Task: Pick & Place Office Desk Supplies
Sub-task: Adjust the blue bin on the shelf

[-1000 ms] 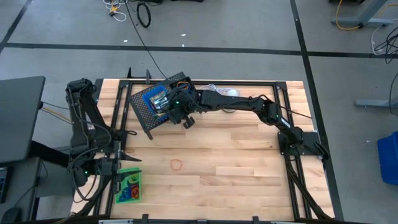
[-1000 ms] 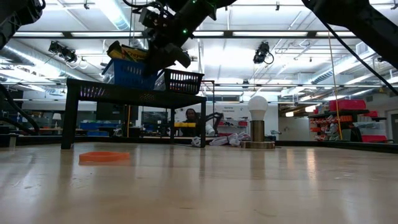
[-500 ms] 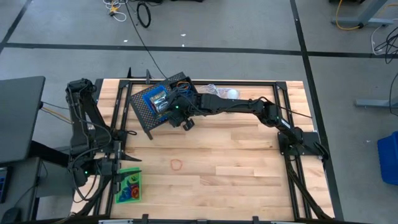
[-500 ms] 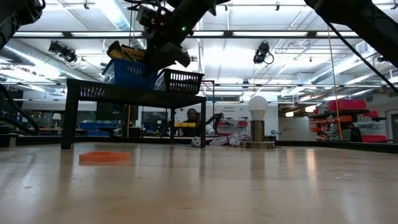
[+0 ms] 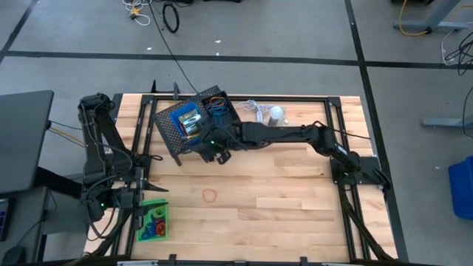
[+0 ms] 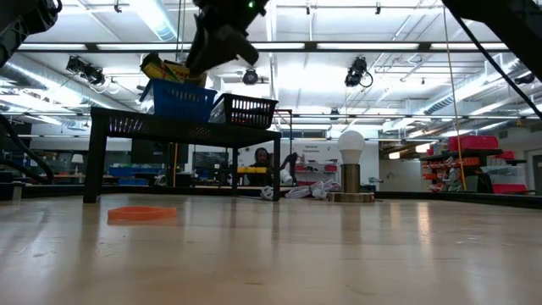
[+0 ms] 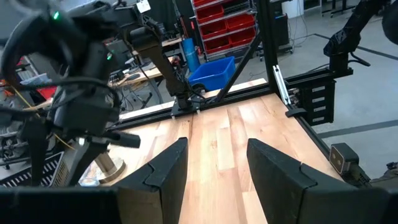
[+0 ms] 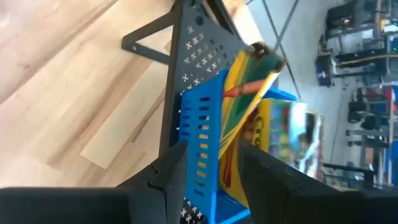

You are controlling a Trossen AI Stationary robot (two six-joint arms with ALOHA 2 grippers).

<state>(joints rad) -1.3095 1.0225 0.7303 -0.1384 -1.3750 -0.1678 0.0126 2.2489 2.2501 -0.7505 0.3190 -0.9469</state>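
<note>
A blue tray (image 5: 185,118) holding yellow-green crayon boxes (image 8: 249,93) sits on the large black mesh rack (image 5: 174,140), beside a black mesh tray (image 5: 219,103) with coloured loops in it. My right gripper (image 5: 219,154) hangs open just off the rack's near side, above the table; its wrist view looks at the blue tray (image 8: 199,130). A red loop (image 5: 211,196) lies flat on the wood. A green tray (image 5: 154,222) with coloured loops stands at the near left corner. My left gripper (image 5: 144,198) waits open next to it.
The silver dome-shaped thing (image 5: 275,112) with its white cord stands at the far edge, right of the rack. In the low view the rack (image 6: 182,127) stands on legs and the loop (image 6: 141,213) lies in front of it. Bare wood spans the middle and right.
My right gripper has drawn back from over the rack toward the table's near edge and risen, as the low view shows. The trays, boxes and loop have stayed where they were.
</note>
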